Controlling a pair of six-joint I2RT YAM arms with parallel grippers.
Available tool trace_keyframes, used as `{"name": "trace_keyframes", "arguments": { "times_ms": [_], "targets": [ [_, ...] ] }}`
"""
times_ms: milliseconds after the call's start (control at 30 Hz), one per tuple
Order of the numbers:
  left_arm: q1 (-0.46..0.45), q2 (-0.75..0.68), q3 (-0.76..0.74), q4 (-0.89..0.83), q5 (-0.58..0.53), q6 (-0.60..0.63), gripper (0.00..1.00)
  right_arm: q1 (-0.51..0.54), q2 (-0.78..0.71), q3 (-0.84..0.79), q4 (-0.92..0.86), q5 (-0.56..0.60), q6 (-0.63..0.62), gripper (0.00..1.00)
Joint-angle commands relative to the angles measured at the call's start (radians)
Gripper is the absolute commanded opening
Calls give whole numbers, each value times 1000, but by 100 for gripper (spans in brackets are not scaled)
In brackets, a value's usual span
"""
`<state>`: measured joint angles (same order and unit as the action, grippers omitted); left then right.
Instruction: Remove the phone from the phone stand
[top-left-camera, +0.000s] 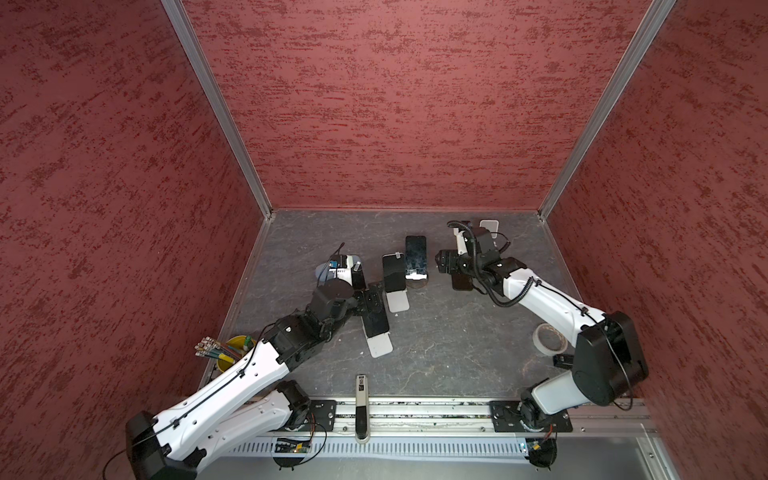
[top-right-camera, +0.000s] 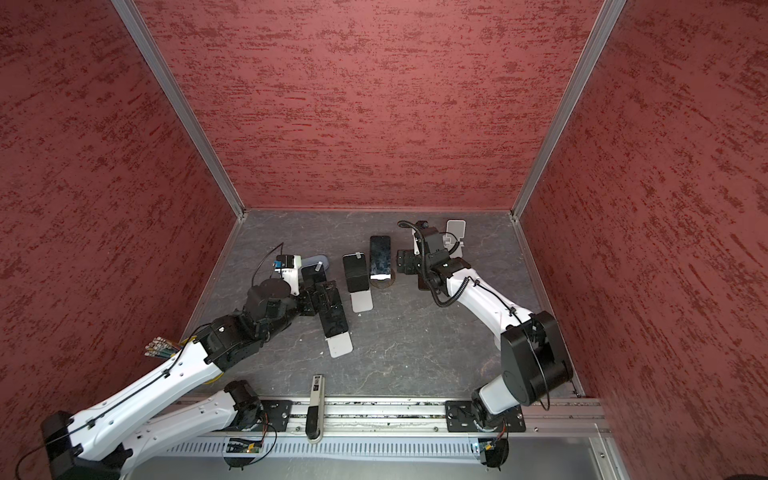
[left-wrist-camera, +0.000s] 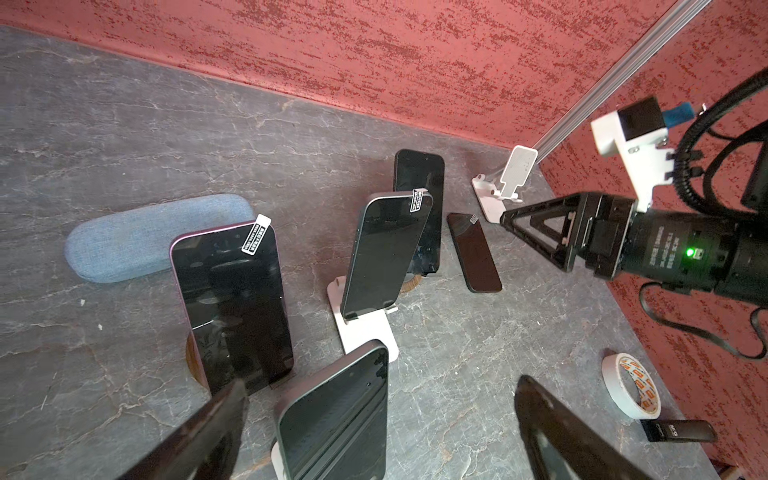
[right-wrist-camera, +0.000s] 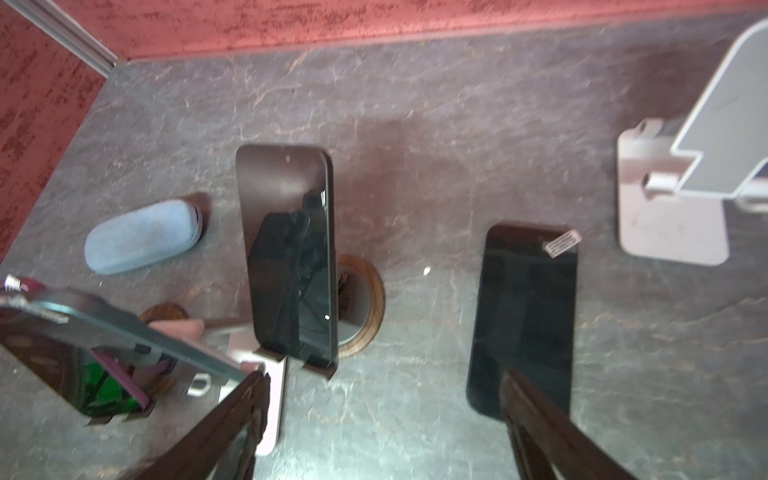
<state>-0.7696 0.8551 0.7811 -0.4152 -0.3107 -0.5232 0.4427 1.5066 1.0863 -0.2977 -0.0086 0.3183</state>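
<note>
Four dark phones lean on stands and one lies flat. My left gripper (left-wrist-camera: 380, 384) (top-left-camera: 371, 302) is open, its fingers either side of the top of the near phone (left-wrist-camera: 336, 415) (top-left-camera: 376, 320), which leans on a white phone stand (top-left-camera: 380, 345); I see no contact. A second phone (top-left-camera: 393, 272) rests on another white stand (top-left-camera: 398, 301), a third (top-left-camera: 416, 257) on a round wooden stand (right-wrist-camera: 361, 307). My right gripper (right-wrist-camera: 384, 382) (top-left-camera: 446, 262) is open and empty, well above the table beside the flat phone (right-wrist-camera: 523, 311).
A purple-edged phone (left-wrist-camera: 232, 299) stands on a wooden base by a blue fabric case (left-wrist-camera: 153, 237). An empty white stand (top-left-camera: 489, 228) sits at the back right. A tape roll (top-left-camera: 548, 338) lies near the right arm, a yellow cup (top-left-camera: 230, 353) of pens at the left.
</note>
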Motion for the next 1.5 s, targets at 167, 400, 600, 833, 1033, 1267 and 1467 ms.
{"name": "trace_keyframes", "arguments": {
  "times_ms": [167,400,600,833,1033,1267,1467],
  "targets": [
    [0,-19,13,-45,-24,2,100,112,-42,-27,-32,16,3,88],
    [1,-19,38,-119,-44,29,100,254,-40,-18,-79,20,-49,89],
    [14,-28,81,-172,-26,83,100,350,-49,-20,-84,40,-39,92],
    [37,-61,69,-195,-45,41,100,467,-79,-32,-44,72,-8,99],
    [46,-105,26,-201,-34,-2,99,545,-59,-9,-16,121,23,99],
    [47,-182,-26,-219,-29,-21,100,610,30,47,-6,188,42,99],
    [47,-280,-88,-192,4,-4,99,631,89,94,26,211,77,99]
  ]
}}
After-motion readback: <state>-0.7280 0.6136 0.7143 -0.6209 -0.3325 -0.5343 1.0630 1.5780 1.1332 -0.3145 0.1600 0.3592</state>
